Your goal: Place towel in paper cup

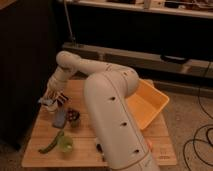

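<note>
My gripper (50,96) hangs over the far left corner of the wooden table (125,150), at the end of the big white arm that crosses the middle of the view. Its fingers look shut on a small pale blue-grey wad, the towel (46,102), held well above the tabletop. I cannot pick out the paper cup; it may be hidden under the gripper and the towel. A small striped thing (61,99) sits right beside the gripper.
A flat oblong blue-grey thing (60,118) and a dark little bowl (74,116) lie near the gripper. A green cup (65,144) and a long green vegetable (50,145) sit at the front left. An orange bin (147,102) stands on the right.
</note>
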{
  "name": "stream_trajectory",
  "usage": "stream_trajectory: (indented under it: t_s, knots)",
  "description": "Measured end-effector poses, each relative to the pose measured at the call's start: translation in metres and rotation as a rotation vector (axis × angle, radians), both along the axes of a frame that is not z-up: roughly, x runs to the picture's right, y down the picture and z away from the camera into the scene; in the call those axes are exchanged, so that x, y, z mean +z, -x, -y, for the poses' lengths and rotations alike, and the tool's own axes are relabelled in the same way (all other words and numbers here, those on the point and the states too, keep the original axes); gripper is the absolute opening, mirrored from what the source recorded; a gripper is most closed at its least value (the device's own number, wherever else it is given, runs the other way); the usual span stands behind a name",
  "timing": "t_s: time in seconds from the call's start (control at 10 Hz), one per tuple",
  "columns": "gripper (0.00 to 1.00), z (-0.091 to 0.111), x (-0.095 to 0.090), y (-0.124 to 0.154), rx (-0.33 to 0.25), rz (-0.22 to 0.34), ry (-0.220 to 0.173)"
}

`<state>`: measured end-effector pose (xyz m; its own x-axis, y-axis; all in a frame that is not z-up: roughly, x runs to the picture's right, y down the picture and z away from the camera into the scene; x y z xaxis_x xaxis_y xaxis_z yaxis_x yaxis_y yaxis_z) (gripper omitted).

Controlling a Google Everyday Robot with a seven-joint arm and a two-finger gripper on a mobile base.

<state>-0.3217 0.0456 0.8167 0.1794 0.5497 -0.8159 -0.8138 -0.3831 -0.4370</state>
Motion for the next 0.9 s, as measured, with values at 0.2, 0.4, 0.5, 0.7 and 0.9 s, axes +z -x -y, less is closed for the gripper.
stream_trajectory:
  t_s: [0.2, 0.4, 0.5, 0.7, 0.9]
  knots:
    - [0.23, 0.0004, 0.0011, 0.0030, -0.003, -0.002, -0.004]
    - [0.43, 0.0015, 0.0014, 0.0038, -0.003, -0.005, -0.005]
    - [0.54, 0.0013, 0.0016, 0.0033, -0.003, -0.007, -0.004]
    - [0.70, 0.0007, 0.0020, 0.0008, 0.001, -0.011, -0.001]
    - [0.70, 0.0030, -0.0001, -0.0025, 0.015, -0.011, -0.001]
